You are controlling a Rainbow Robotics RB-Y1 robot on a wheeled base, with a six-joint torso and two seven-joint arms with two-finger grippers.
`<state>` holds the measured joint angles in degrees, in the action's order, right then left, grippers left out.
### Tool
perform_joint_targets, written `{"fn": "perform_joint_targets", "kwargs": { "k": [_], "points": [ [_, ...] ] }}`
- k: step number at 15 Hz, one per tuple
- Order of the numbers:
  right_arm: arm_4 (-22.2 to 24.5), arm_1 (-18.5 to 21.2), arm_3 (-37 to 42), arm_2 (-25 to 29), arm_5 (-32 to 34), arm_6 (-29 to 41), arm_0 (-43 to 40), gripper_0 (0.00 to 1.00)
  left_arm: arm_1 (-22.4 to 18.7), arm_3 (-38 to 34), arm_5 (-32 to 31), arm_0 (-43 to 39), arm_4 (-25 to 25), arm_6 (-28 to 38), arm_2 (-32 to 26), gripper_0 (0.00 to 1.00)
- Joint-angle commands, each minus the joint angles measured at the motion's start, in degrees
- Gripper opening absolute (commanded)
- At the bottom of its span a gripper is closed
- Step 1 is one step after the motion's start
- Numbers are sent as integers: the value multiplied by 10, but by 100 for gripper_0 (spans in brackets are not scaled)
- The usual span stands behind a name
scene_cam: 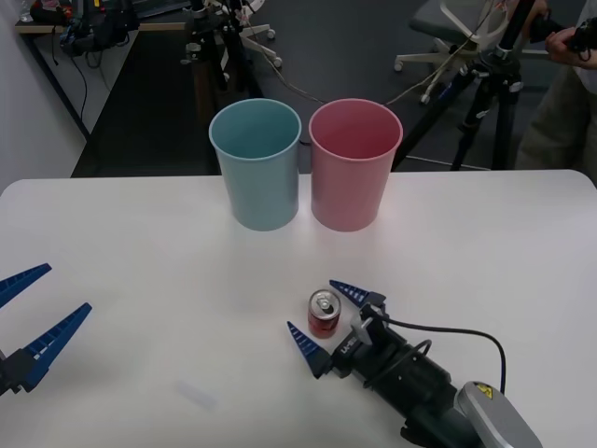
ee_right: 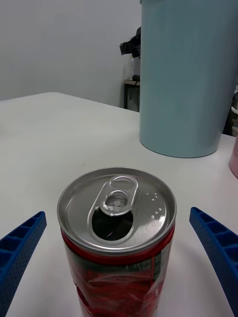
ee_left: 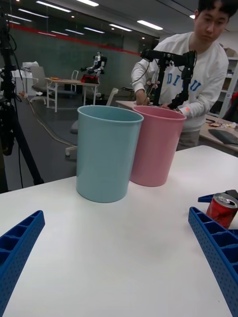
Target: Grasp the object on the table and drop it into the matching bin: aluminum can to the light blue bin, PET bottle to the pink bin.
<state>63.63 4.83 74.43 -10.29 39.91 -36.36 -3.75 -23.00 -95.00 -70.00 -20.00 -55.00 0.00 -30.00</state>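
Can between the spread fingers of the right tool.

Small red aluminum can [scene_cam: 324, 314] with silver lid and pull tab stands upright on the white flat tabletop [scene_cam: 140, 252], between the parted blue ribbed fingers of the right tool [scene_cam: 328, 317], not clamped; whether either finger touches the can is unclear. Beyond the can stand the tall light blue plastic bin [scene_cam: 256, 164] and the same-shaped pink plastic bin [scene_cam: 354, 165], side by side. The can's base is cut off in the right wrist view. Left tool [scene_cam: 28, 322], fingers apart, hovers well to the can's left.
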Motion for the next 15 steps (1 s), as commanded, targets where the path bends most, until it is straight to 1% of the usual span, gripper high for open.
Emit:
{"fn": "perform_joint_targets", "kwargs": {
  "k": [1,13,15],
  "points": [
    [-3,0,0,0,1,1,0,0,0,0,0,0,0,0,0,100],
    [-6,6,0,1,11,3,1,0,0,0,0,0,0,0,0,100],
    [-9,12,15,2,18,10,0,0,0,0,0,0,0,0,0,100]
  ]
}}
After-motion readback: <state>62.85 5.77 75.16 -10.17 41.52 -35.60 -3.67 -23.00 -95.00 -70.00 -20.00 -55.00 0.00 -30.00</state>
